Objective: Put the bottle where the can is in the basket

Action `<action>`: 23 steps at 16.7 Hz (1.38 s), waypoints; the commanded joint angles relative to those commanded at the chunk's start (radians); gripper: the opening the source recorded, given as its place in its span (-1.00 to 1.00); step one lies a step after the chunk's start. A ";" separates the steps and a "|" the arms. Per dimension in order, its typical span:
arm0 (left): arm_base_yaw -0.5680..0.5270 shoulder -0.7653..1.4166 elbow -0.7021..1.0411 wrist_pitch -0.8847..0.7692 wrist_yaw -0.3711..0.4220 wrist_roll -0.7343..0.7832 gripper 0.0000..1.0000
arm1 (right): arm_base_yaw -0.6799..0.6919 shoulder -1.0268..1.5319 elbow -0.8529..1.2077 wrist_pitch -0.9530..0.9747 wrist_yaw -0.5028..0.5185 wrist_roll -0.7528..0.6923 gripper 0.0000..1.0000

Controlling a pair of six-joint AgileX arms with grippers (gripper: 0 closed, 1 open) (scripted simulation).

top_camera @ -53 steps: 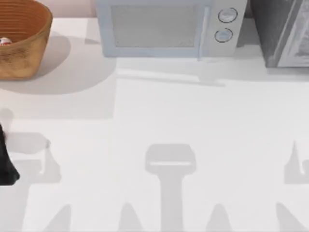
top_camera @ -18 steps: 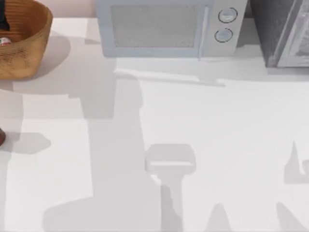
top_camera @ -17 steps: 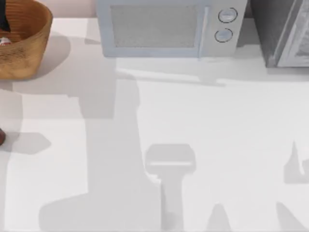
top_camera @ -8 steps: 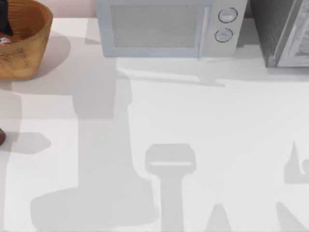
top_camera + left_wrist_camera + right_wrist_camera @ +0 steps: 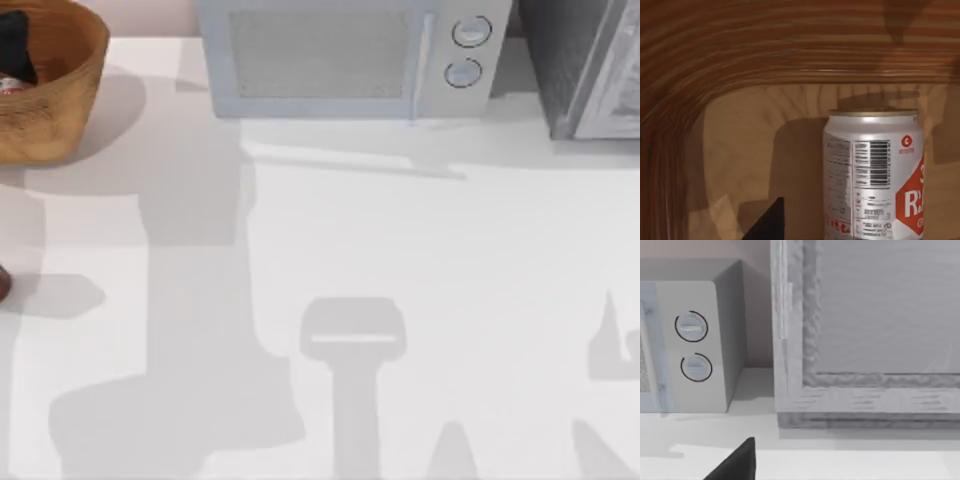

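The orange-brown wicker basket point(image 5: 60, 95) stands at the table's far left corner. The can point(image 5: 8, 85), white with a red label and a dull gold top, lies on its side on the basket floor point(image 5: 740, 165). In the left wrist view the can point(image 5: 872, 175) is close in front. My left gripper point(image 5: 12, 45) reaches down inside the basket just behind the can, and a black tip of it point(image 5: 767, 222) shows beside the can, not touching it. A red-brown sliver point(image 5: 2, 285) at the table's left edge is cut off by the frame; I cannot tell whether it is the bottle.
A grey-white microwave point(image 5: 345, 55) stands at the back middle, with a grey cabinet point(image 5: 585, 65) at the back right. The right wrist view faces the microwave's dials point(image 5: 692, 347) and the cabinet point(image 5: 865, 330). A black part of my right gripper point(image 5: 737, 462) shows there.
My left arm left the table's front left and came over the basket, then sank a little deeper into it beside the can. Its shadow on the table slid to the left.
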 joint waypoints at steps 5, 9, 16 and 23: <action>-0.012 0.088 0.082 0.010 -0.001 -0.012 1.00 | 0.000 0.000 0.000 0.000 0.000 0.000 1.00; -0.018 0.132 0.121 0.017 -0.002 -0.019 1.00 | 0.000 0.000 0.000 0.000 0.000 0.000 1.00; -0.019 0.136 0.125 0.018 -0.002 -0.019 0.70 | 0.000 0.000 0.000 0.000 0.000 0.000 1.00; -0.019 0.136 0.125 0.018 -0.002 -0.019 -0.36 | 0.000 0.000 0.000 0.000 0.000 0.000 1.00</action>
